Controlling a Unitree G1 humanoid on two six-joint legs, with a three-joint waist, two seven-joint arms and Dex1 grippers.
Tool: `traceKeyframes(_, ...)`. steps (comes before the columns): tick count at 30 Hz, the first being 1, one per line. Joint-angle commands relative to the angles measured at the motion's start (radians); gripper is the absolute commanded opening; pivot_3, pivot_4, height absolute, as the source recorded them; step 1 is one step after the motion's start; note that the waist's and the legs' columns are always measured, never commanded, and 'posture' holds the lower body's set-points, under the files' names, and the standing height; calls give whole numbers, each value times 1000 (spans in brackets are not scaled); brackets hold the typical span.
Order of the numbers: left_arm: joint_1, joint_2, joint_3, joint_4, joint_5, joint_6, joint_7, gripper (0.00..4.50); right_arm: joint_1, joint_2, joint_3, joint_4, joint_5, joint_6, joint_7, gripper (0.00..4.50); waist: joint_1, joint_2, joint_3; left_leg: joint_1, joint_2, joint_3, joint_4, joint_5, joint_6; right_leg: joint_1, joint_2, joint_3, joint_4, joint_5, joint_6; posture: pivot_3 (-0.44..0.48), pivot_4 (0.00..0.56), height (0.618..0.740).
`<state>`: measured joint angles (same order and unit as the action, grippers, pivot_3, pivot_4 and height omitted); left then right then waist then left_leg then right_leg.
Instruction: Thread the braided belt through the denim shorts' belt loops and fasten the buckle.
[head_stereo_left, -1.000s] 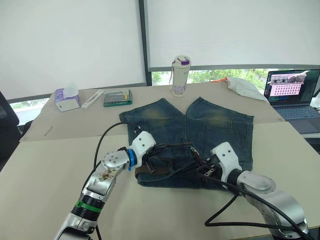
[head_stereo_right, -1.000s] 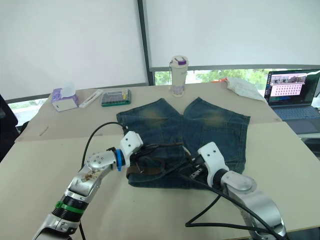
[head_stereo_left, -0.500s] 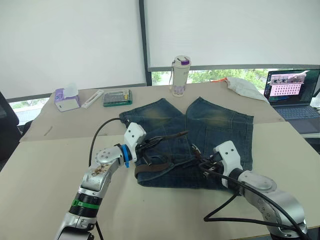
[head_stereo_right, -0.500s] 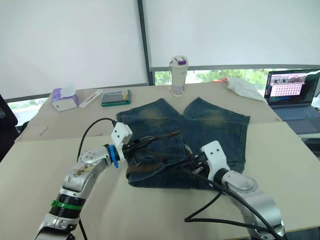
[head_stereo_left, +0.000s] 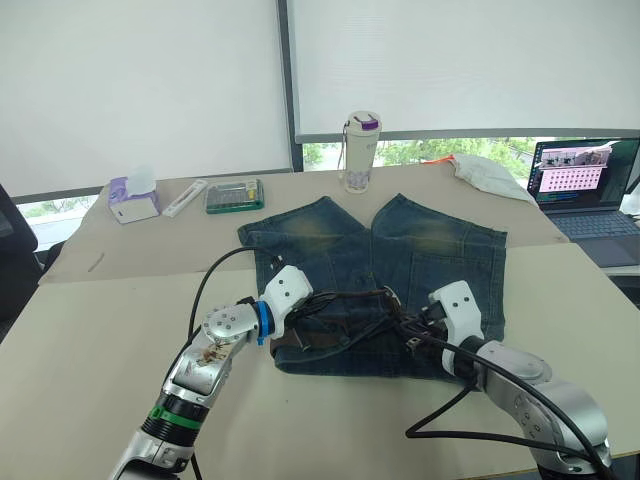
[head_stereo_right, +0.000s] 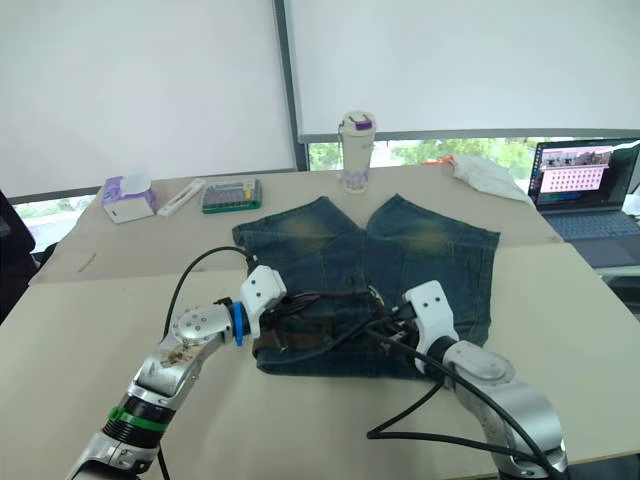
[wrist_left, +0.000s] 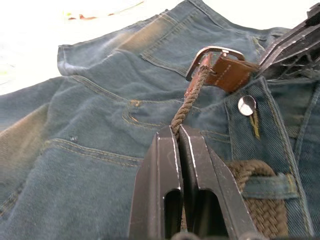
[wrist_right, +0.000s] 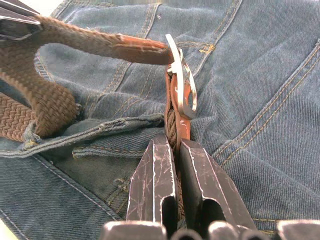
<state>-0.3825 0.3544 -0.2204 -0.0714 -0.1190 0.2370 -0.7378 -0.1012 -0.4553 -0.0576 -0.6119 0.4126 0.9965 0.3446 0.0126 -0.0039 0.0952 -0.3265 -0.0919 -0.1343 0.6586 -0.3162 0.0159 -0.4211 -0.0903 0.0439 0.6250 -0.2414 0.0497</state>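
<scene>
Fastening stage reached: belt (wrist_left: 260, 207) runs under loop (wrist_left: 267, 186) on shorts (head_stereo_left: 400, 260) waistband. Left gripper (wrist_left: 178, 134) clenched on belt tip at buckle (wrist_right: 181, 82); right gripper (wrist_right: 173, 145) clenched on strap below buckle. Remaining, likely: tip through frame, prong seated.

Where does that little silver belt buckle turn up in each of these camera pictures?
Left eye view: buckle between the grippers.
Right eye view: buckle, same spot.
Left wrist view: buckle beyond the fingers.
Right wrist view: buckle above the fingers.
Shared landmark: denim shorts.
</scene>
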Motion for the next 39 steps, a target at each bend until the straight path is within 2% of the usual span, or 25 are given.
traceKeyframes(1, -20, -13, -8, -21, 9, -14, 14, 0, -14, -7, 0, -60, 19, 0, 7, 26, 0, 0, 0, 0, 0, 0, 0, 0, 0, 0, 0, 0, 0, 0, 0, 0, 150, 740)
traceKeyframes(13, -80, -62, -33, 51, -17, -67, -48, 0, -66, -78, 164, -43, -73, -43, 15, 26, -1, 0, 0, 0, 0, 0, 0, 0, 0, 0, 0, 0, 0, 0, 0, 0, 150, 740)
traceKeyframes(18, -95, -73, -30, 88, -21, -84, -77, 0, -79, -156, 206, -51, -128, -95, 64, 26, 0, 0, 0, 0, 0, 0, 0, 0, 0, 0, 0, 0, 0, 0, 0, 0, 150, 740)
traceKeyframes(20, -95, -71, -27, 94, -31, -82, -97, 0, -61, -184, 180, -89, -125, -105, 82, 884, 1, -1, 0, 0, 0, 0, 0, 0, 0, 0, 0, -1, 0, 0, 0, 0, 150, 740)
traceKeyframes(23, -97, -65, -25, 101, -52, -67, -138, 0, -30, -205, 70, -181, -59, -77, 114, 1798, 3, -1, 0, -1, 0, 0, 0, 0, 0, 0, 0, -1, -1, 0, 0, 0, 150, 740)
traceKeyframes(28, -103, -61, -28, 121, -49, -75, -162, 0, -34, -308, 46, -190, -112, -114, 146, 1798, 6, -1, 1, 0, 0, 0, 1, 0, 0, 2, 0, -1, -1, 0, 0, 0, 150, 740)
traceKeyframes(32, -106, -65, -35, 132, -45, -82, -172, 0, -50, -410, 147, -113, -243, -200, 152, 1798, 5, -2, 1, 0, -1, 1, 1, 0, 0, 1, 0, -1, -1, 0, 0, 0, 150, 740)
traceKeyframes(39, -110, -70, -36, 140, -42, -91, -175, 0, -106, -417, 244, -2, -353, -308, 175, 1798, 5, -4, 2, 0, 0, 1, 1, 0, 0, 1, 0, -1, -1, 0, 0, 0, 150, 740)
